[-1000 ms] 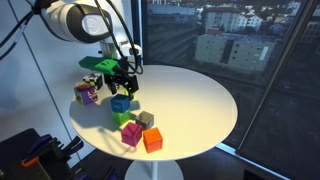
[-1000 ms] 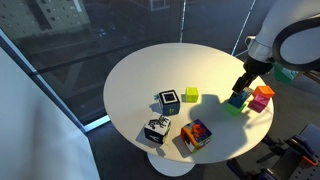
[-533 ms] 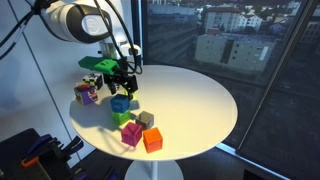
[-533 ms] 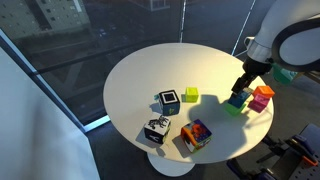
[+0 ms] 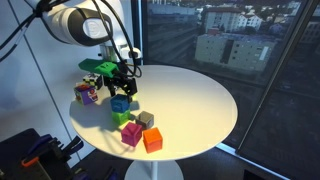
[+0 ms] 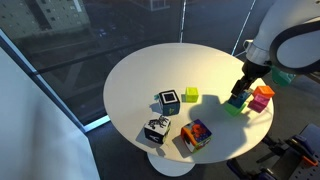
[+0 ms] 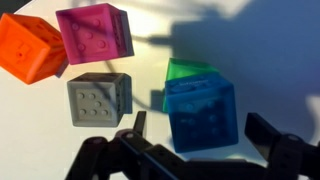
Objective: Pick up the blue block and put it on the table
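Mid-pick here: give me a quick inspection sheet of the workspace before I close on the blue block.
Surface: round white table, smooth top.
Job's things: blue block appears to sit on a green block, not yet on the table.
Clutter: orange block, magenta block and grey block close by; multicoloured cube, black-and-white cube, patterned cube and yellow-green cube elsewhere on the table.
Grippers: gripper open, fingers either side of the blue block; contact cannot be told.
Cables: black cables beside the arm, off the table.
Surroundings: window onto buildings; dark equipment beside the table.
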You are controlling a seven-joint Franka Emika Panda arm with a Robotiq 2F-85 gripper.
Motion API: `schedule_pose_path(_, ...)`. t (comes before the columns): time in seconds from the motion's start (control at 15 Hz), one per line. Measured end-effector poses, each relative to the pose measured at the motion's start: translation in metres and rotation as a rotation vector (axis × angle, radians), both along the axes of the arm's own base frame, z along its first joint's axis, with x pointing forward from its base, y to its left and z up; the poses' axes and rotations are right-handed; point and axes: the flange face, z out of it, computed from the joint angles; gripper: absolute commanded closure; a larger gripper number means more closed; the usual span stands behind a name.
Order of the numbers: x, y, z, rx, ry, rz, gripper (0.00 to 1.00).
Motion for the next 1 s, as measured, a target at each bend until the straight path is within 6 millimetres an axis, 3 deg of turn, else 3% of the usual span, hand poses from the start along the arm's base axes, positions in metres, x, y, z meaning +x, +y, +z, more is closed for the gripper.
schedule_pose_path(0.4,-0.001,0.000,-0.009,0.001,0.020,-0.001,0.65)
schedule_pose_path(0.73,0.001,0.000,-0.005,0.000,0.013,-0.006,0.68)
schedule_pose_path(1.0,0.008,-0.003,0.010,-0.002,-0.009,-0.031,0.68)
